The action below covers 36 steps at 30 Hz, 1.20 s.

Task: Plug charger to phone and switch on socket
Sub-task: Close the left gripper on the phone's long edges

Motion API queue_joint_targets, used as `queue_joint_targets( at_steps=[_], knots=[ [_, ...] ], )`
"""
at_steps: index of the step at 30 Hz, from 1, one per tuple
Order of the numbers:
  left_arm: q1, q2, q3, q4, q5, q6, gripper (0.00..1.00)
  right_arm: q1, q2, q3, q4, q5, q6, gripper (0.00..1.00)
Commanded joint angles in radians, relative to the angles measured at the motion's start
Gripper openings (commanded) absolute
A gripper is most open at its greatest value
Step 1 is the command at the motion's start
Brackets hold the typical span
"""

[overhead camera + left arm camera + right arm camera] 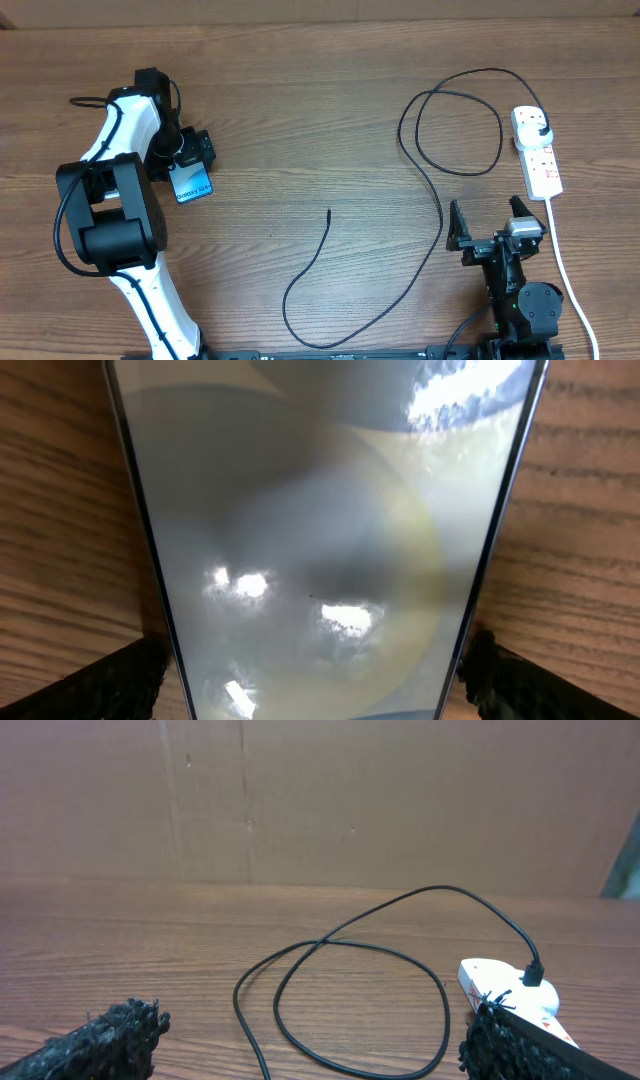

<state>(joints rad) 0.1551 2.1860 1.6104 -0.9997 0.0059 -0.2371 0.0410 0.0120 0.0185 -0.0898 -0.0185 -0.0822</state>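
Left gripper [320, 680] sits low over the phone [190, 183], left-centre of the worktop [330, 90]. Jaws spread wide, one finger [105, 680] beside each long edge; can't tell if they touch the edges. Phone lies flat, screen up, with heavy glare in the wrist view. Right gripper [320, 1045] is at the near right, jaws spread too, holding nothing. It faces across the worktop toward the cable [440, 215] loop and the socket [540, 165].

Cable: plug [540, 125] already sits in the socket's far outlet, with the loop beside it. A long run then passes the right gripper and curls back up to the free tip [330, 211] mid-worktop, well apart from the phone. Socket is at the far right, its white cord [570, 280] trailing toward the near edge.

Step in hand, likely: secure the phone.
- Close evenly on the long edges, not the screen, and keep it flat so it doesn't skid or twist.
- The port end can't be made out, so check it before bringing the tip over.
- The right arm should pinch the cable just behind the tip, short enough not to droop, and line it up with the port.
- Slack looks plenty.
- Switches [546, 157] come last. They are a small target, so press with one fingertip so the socket isn't shoved.
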Motion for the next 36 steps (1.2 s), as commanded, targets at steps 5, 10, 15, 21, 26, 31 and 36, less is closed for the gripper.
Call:
queue_joint_targets(
  at_steps=[5, 10, 15, 21, 26, 31, 36],
  knots=[
    [0.002, 0.006, -0.025, 0.032, 0.021, -0.013, 1.00, 0.006, -0.010, -0.011, 0.006, 0.001, 0.003, 1.00],
    [0.002, 0.006, -0.025, 0.031, 0.021, -0.013, 1.00, 0.005, -0.010, -0.011, 0.006, 0.001, 0.003, 1.00],
    [0.002, 0.006, -0.025, 0.027, 0.021, -0.013, 1.00, 0.005, -0.010, -0.011, 0.005, 0.001, 0.003, 1.00],
    [0.002, 0.006, -0.025, 0.010, 0.021, -0.014, 1.00, 0.005, -0.010, -0.011, 0.006, 0.001, 0.003, 1.00],
    [0.002, 0.006, -0.025, 0.006, 0.021, -0.014, 1.00, 0.005, -0.010, -0.011, 0.005, 0.001, 0.003, 1.00],
    [0.002, 0.006, -0.025, 0.005, 0.021, -0.014, 1.00, 0.005, -0.010, -0.011, 0.006, 0.001, 0.003, 1.00],
    [0.002, 0.006, -0.025, 0.005, 0.021, -0.014, 1.00, 0.005, -0.010, -0.011, 0.005, 0.001, 0.003, 1.00]
  ],
)
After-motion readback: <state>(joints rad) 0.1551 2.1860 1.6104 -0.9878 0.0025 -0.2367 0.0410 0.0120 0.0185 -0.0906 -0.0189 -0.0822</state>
